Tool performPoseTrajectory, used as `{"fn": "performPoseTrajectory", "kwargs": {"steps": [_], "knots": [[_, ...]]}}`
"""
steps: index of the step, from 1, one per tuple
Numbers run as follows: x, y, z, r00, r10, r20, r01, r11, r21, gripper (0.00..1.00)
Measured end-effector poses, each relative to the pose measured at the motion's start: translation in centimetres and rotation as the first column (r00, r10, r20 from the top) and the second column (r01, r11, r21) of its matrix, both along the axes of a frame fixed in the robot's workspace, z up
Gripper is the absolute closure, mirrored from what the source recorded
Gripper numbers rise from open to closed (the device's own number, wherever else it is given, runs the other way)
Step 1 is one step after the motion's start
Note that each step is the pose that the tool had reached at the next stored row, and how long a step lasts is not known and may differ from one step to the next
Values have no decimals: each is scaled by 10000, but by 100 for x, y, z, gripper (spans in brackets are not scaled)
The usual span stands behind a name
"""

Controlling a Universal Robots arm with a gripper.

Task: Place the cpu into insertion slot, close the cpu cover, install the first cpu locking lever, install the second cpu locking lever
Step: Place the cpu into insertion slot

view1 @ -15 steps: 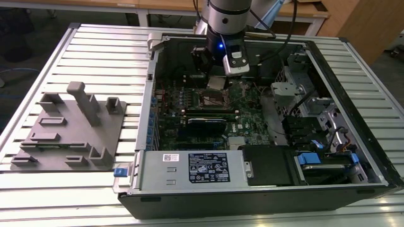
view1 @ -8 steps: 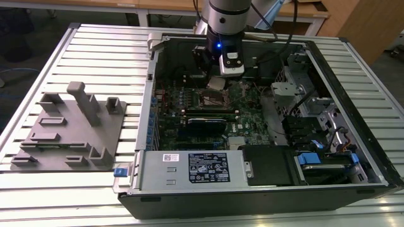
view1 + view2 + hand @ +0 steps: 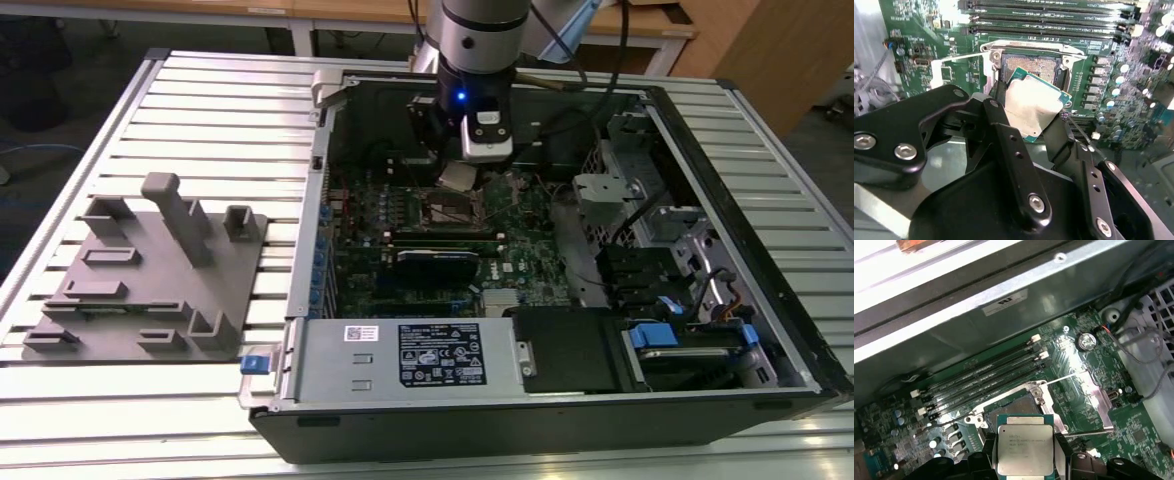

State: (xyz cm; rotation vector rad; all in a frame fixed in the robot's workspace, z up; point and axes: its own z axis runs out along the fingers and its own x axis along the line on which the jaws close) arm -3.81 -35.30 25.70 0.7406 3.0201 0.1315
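Observation:
My gripper (image 3: 459, 178) hangs inside the open computer case, shut on the cpu (image 3: 1025, 449), a flat square chip with a silver top. Black fingers (image 3: 1004, 120) press its two opposite edges. The cpu (image 3: 1033, 111) is tilted and held just above the insertion slot (image 3: 1031, 65), apart from it. In the exterior view the cpu (image 3: 458, 176) hovers over the insertion slot (image 3: 447, 208) on the green motherboard. The slot (image 3: 1013, 407) lies open, its dark centre exposed. The cpu cover (image 3: 1081, 402) is swung open beside the slot in the first wrist view.
Long black memory slots (image 3: 984, 377) run beside the socket. A black card (image 3: 435, 262) sits lower on the board. The power supply (image 3: 400, 355), drive bays (image 3: 667, 270) and case walls close in the work area. A grey fixture block (image 3: 140, 270) stands on the table at the exterior view's left.

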Motion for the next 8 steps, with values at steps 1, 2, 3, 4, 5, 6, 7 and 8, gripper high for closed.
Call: {"fn": "performPoseTrajectory", "kwargs": {"steps": [1, 2, 3, 4, 5, 6, 7, 8], "knots": [[0, 0, -1, 9998, -190, -1, 190, 9998, 0, 46], [0, 0, -2, 9993, -369, 0, 369, 9993, 0, 46], [0, 0, -2, 9985, -550, -1, 550, 9985, -1, 46], [0, 0, -4, 9973, -728, 0, 728, 9973, 0, 46], [0, 0, -4, 9959, -908, -1, 908, 9959, -1, 46], [0, 0, -4, 9942, -1077, -1, 1077, 9942, -1, 46], [0, 0, -4, 9925, -1220, -1, 1220, 9925, -1, 46], [0, 0, -5, 9912, -1324, -1, 1324, 9912, 0, 46]]}}
